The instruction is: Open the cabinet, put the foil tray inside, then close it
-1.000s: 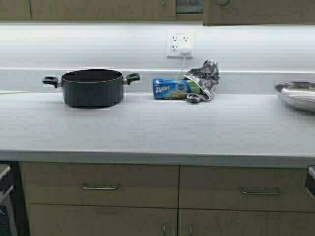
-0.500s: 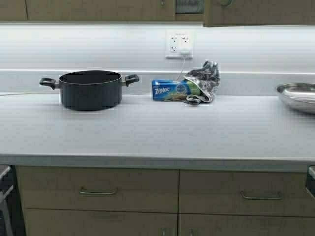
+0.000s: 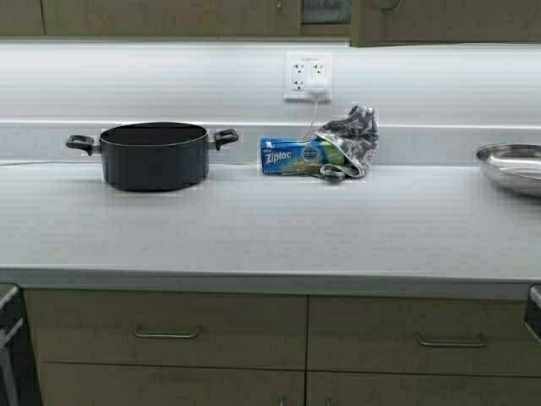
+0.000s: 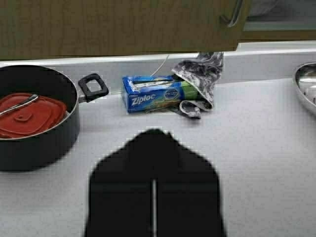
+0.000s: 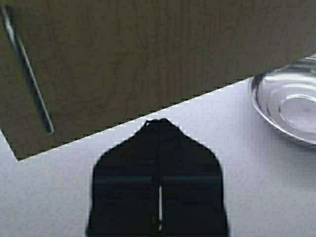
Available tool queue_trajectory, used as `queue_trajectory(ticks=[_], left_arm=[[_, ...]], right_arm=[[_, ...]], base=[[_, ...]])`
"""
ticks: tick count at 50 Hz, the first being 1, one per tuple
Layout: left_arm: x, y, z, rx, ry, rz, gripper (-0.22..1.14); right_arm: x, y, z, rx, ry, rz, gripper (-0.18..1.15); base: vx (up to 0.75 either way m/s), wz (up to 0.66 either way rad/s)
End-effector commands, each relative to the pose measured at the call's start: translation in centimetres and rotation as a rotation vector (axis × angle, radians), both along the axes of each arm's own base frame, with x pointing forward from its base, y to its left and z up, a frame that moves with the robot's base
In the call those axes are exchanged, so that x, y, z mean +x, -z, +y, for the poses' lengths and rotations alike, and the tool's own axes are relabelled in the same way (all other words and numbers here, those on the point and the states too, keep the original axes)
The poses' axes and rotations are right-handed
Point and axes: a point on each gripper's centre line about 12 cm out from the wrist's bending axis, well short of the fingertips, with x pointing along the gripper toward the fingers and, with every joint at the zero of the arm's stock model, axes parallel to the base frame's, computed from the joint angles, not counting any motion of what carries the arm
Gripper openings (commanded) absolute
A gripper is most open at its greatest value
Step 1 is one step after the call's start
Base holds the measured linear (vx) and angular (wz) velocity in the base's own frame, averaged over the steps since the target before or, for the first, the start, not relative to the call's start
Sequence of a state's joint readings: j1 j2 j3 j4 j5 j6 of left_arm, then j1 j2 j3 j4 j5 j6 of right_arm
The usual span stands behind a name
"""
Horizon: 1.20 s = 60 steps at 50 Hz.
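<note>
The cabinet (image 3: 169,15) shows only as the bottom edges of its tan doors at the top of the high view, with a pale gap (image 3: 325,10) between them. In the left wrist view the cabinet's door (image 4: 123,24) has a bar handle (image 4: 236,14) at its edge. It also fills the upper part of the right wrist view (image 5: 148,49), with its handle (image 5: 27,74). The foil tray is at the far right of the counter. My left gripper (image 4: 154,132) is shut and empty above the counter. My right gripper (image 5: 159,121) is shut and empty, close to the cabinet door. Neither arm shows in the high view.
On the grey countertop (image 3: 270,228) stand a black pot (image 3: 154,156) holding a red lid (image 4: 29,108), a blue Ziploc box (image 3: 292,156), a crumpled patterned cloth (image 3: 351,139) and the round foil tray (image 3: 511,165) at the far right. Base drawers (image 3: 169,334) lie below.
The robot has moved: the whole scene has shifted slightly down and grown a little larger in the high view. Nothing on the counter has changed place.
</note>
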State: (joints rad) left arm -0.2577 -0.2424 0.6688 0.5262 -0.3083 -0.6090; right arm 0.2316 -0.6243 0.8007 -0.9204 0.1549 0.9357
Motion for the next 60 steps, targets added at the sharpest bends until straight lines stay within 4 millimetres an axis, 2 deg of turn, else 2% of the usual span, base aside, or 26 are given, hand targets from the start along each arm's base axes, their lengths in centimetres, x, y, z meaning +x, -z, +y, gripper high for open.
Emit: queue_trajectory(ticks=[1, 50, 60], left_arm=[[-0.12, -0.94, -0.06, -0.008, 0.004, -0.027, 0.04], [-0.24, -0.64, -0.09, -0.002, 0.006, -0.022, 0.04], [-0.24, -0.58, -0.02, -0.003, 0.004, -0.020, 0.04]], right_arm=[[-0.03, -0.47, 0.06, 0.001, -0.005, -0.014, 0.07], [0.03, -0.18, 0.03, -0.004, -0.001, -0.004, 0.07], [0.30, -1.10, 0.29, 0.006, -0.015, -0.031, 0.07]], base=[[0.00, 0.00], [0.00, 0.00], [0.00, 0.00]])
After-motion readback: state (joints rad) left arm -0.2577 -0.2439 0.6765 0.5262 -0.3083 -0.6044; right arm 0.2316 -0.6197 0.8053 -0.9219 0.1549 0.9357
